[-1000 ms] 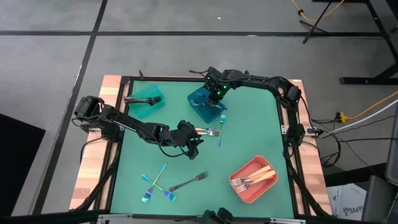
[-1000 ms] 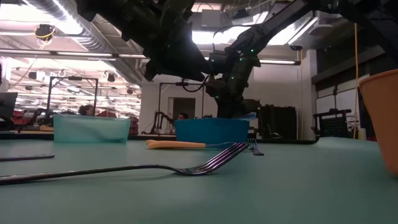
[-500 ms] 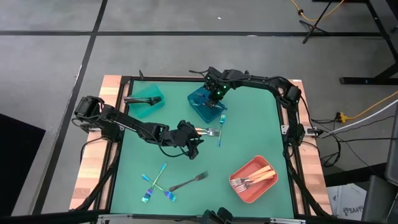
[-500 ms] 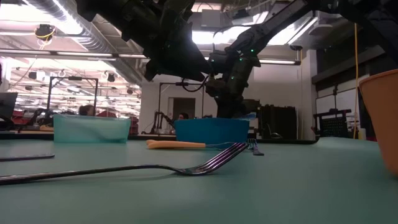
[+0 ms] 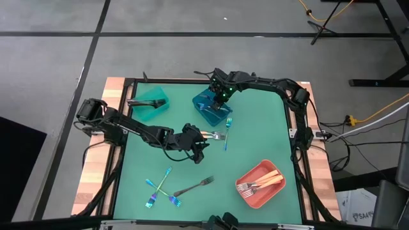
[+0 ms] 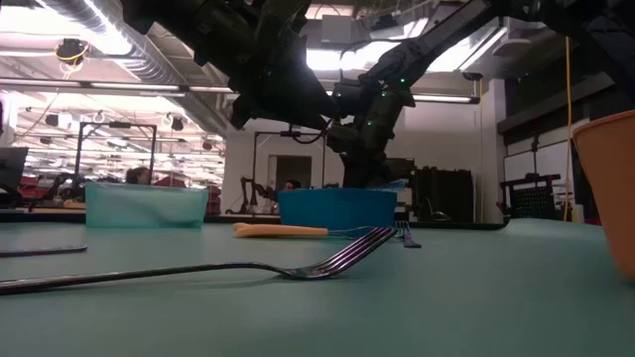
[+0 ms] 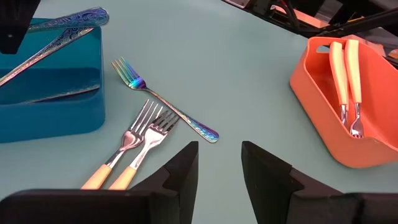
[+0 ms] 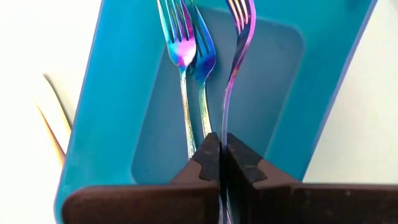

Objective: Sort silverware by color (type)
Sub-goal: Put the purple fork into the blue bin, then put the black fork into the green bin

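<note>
Presently right pincer [image 8: 221, 163], clamped on an iridescent fork [image 8: 236, 74], hangs over blue bin [image 5: 206, 110] (release due); left pincer [image 7: 219, 165], open and empty, faces gold forks [image 7: 134, 155].

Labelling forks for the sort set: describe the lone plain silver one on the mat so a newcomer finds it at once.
Start at the coral-red bin near the mat's front right corner. To its left, a plain silver fork lies loose on the green mat. The crossed forks beside it are iridescent blue-teal; this one is uncoloured steel.
</note>
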`<action>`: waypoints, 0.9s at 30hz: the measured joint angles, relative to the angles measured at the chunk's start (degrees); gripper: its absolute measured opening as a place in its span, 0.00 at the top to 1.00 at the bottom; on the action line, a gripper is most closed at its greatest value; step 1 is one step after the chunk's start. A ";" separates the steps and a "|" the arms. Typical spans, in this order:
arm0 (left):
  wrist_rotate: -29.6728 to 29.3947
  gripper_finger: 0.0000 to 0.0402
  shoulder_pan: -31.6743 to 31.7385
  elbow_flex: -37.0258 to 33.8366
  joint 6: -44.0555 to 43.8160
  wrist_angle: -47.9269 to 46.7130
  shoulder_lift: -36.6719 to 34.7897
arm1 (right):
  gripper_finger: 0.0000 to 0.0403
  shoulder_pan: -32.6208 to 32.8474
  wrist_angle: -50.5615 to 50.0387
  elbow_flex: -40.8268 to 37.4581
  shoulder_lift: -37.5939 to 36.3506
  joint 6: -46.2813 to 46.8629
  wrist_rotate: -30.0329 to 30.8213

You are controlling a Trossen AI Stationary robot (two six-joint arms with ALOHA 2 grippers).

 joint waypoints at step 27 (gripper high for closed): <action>0.02 0.71 -0.02 0.00 -0.02 -0.01 0.00 | 0.67 0.00 -0.23 0.00 0.00 -0.01 -0.01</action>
